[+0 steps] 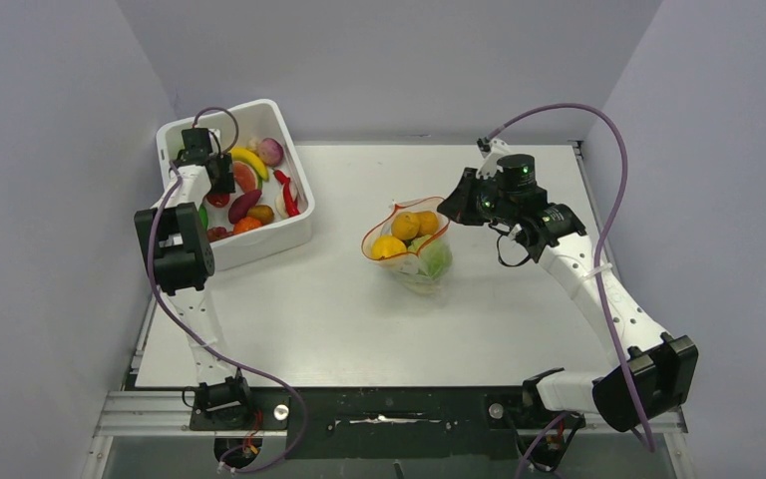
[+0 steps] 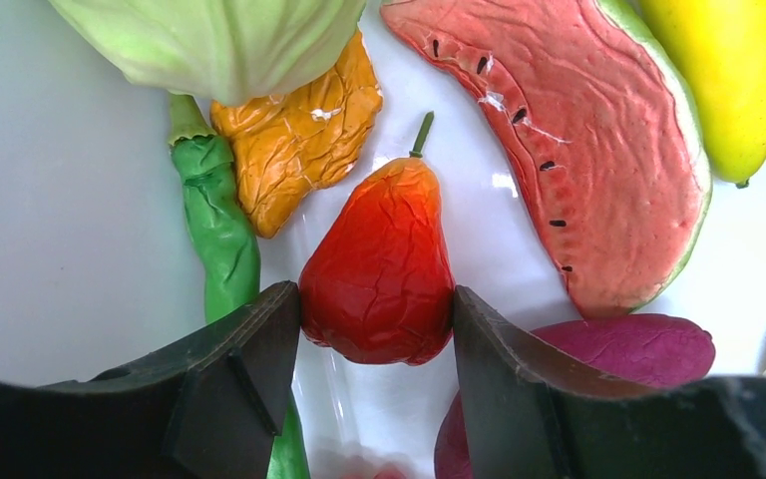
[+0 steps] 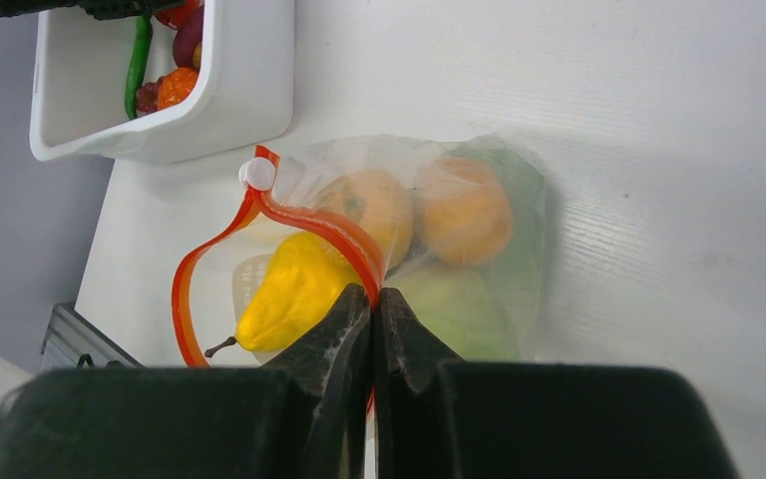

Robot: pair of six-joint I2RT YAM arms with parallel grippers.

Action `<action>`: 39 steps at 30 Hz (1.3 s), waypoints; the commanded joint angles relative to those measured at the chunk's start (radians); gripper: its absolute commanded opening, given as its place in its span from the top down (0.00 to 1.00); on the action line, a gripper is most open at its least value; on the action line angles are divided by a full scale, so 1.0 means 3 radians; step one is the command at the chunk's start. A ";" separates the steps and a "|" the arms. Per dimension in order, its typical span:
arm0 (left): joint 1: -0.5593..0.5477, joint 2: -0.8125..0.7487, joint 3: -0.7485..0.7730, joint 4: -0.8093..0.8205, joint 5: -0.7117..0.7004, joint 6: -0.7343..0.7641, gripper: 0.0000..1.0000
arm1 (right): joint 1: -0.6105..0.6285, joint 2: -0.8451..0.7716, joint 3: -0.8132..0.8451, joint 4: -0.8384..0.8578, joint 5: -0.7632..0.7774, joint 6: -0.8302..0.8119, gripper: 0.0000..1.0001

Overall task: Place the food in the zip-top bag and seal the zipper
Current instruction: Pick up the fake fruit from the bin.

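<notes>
My corner: a pale white surface (image 1: 359,329) boxed in by plain walls.
The back wall (image 1: 389,60) runs across 12 o'clock, the left wall (image 1: 40,150) closes off 9 o'clock and the right wall (image 1: 728,150) 3 o'clock, all a flat grey-lilac. At 6 o'clock a silver metal rail (image 1: 150,411) with a dark plate (image 1: 409,424) along its middle edges my surface. The light is even and soft, and shadows lie faint.

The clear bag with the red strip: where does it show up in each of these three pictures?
Top view: the clear bag sits mid-table, right of the white tub.
Right wrist view: centre, its red rim pinched in the right claw.
Left wrist view: absent; a red pear sits in the left claw.
Shared landmark: the white tub, in all three.
</notes>
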 commanded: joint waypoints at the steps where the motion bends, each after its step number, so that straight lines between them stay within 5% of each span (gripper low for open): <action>1: -0.0025 -0.0079 0.0190 -0.0005 0.0100 -0.0040 0.51 | -0.0027 -0.0175 0.0103 0.0184 -0.0015 0.0028 0.98; 30: -0.0152 -0.1254 -0.0869 0.0381 0.0228 -0.0641 0.69 | -0.0013 -0.0267 -0.0130 0.0333 -0.0100 0.0134 0.98; 39: -0.0201 -0.1706 -0.1096 0.0493 0.0632 -0.0732 0.70 | 0.0007 -0.0209 -0.0130 0.0407 -0.0160 0.0224 0.98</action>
